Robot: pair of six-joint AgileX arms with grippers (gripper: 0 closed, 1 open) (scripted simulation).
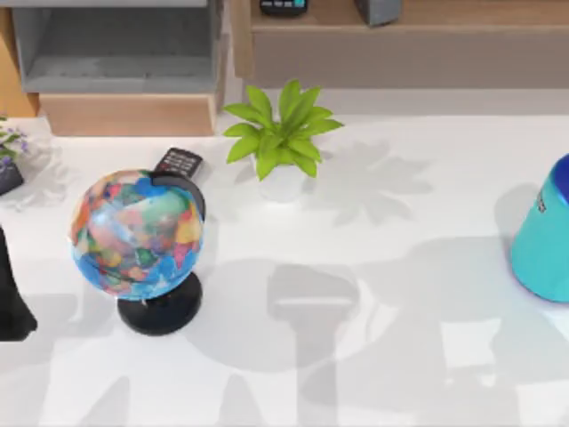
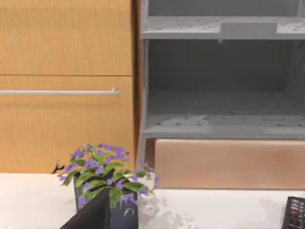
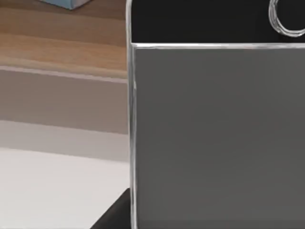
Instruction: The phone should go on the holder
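Overhead, white table (image 1: 373, 356) bears globe (image 1: 136, 233), plant (image 1: 280, 133); end effector states: cannot tell.

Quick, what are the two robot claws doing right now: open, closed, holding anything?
Left gripper: near the purple-flowered plant; cannot be told.
Right gripper: the phone sits right against its camera; grip cannot be told.

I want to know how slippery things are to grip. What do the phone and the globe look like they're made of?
Phone: smooth grey glass screen, black band at one end, thin bright rim that looks like polished metal. Probably slick.
Globe: glossy printed sphere, likely plastic judging by its sheen, on a black base that may be plastic or painted metal; I can't tell which.
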